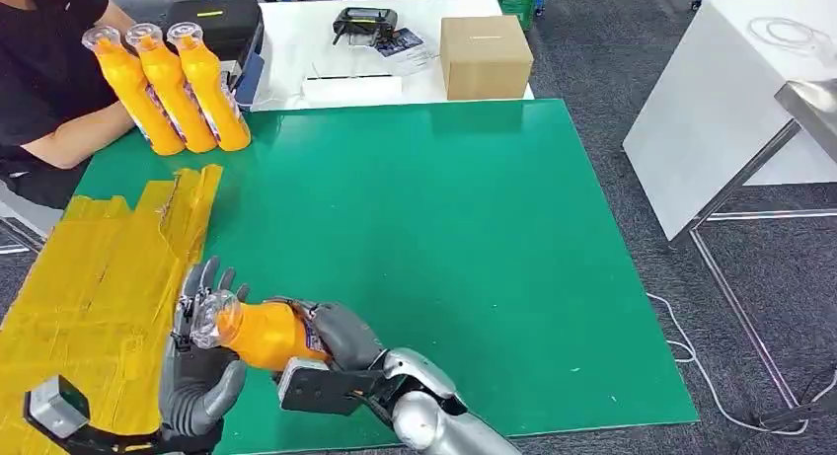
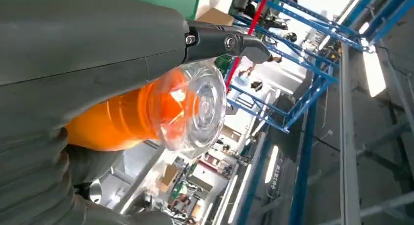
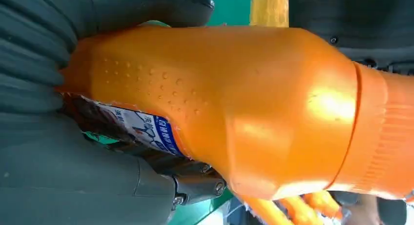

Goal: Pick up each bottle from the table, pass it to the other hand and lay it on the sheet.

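The orange plastic bottle with clear cap (image 1: 259, 332) lies between my hands at 7 o'clock: my right hand (image 1: 341, 337) grips its body, my left hand (image 1: 197, 361) is open beside the cap end, fingers extended.

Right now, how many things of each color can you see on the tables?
Orange bottles: 4, three standing together by the person, one held in the right hand
Yellow sheet: 1
Brown cardboard box: 1
Black controller: 1
Total: 7
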`<state>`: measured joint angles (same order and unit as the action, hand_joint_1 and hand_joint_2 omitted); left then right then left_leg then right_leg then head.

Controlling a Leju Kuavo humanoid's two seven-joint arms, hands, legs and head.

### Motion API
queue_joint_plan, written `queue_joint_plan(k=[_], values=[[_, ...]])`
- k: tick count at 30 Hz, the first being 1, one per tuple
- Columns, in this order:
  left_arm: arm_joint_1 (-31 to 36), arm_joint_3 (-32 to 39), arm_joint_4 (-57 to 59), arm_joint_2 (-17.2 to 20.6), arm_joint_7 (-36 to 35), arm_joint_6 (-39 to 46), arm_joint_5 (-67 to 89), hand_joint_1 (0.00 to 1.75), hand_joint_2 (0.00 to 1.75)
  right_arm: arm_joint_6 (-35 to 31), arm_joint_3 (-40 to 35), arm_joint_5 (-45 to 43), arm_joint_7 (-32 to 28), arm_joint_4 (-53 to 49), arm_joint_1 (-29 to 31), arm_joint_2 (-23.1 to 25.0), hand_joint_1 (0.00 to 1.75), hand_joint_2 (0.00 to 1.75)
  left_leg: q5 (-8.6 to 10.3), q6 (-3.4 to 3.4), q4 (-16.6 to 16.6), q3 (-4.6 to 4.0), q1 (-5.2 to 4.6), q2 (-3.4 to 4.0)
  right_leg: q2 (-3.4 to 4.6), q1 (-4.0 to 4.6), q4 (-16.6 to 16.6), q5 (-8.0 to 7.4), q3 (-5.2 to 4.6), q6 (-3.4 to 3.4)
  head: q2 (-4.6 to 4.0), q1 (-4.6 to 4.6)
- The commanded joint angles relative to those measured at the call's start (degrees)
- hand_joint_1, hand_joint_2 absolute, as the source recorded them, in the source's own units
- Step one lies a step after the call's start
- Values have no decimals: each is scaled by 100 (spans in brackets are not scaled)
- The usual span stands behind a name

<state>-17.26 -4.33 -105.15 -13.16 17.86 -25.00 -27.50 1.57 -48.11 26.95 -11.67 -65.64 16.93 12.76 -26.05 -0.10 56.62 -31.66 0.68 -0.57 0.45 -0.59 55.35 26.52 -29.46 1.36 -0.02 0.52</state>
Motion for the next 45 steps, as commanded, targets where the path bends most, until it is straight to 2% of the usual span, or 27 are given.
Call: queue_joint_plan(k=[1, 16, 25, 26, 45], values=[[31, -58, 534, 70, -113, -117, 78, 0, 175, 133, -692, -41, -63, 210, 401, -23, 175, 175, -5, 4, -6, 20, 1, 18, 8, 3, -9, -1, 18, -5, 0, 0], [4, -33, 546, 47, -76, -106, 176, 0, 175, 157, -743, -86, -75, 43, 416, -61, 175, 175, -6, 3, -2, 20, 3, 12, -2, 6, -7, 3, 20, -8, 0, 0], [18, -24, 425, -12, 156, 142, 739, 3, 175, 162, -801, -94, -86, 63, 402, -42, 175, 175, -3, 2, 0, 8, 0, 8, 0, 2, -3, 1, 8, -4, 0, 0], [18, -23, 412, -18, 164, 141, 742, 175, 175, 162, -805, -94, -86, 70, 400, -38, 175, 175, -5, 3, 1, 11, 3, 8, -2, 5, -4, 2, 12, -6, 0, 2], [-10, 3, 325, -50, 234, 99, 727, 175, 175, 151, -804, -82, -125, 177, 373, -31, 175, 175, 0, 2, -2, 5, -1, 2, -4, 0, -4, 0, 5, -2, 0, 0]])
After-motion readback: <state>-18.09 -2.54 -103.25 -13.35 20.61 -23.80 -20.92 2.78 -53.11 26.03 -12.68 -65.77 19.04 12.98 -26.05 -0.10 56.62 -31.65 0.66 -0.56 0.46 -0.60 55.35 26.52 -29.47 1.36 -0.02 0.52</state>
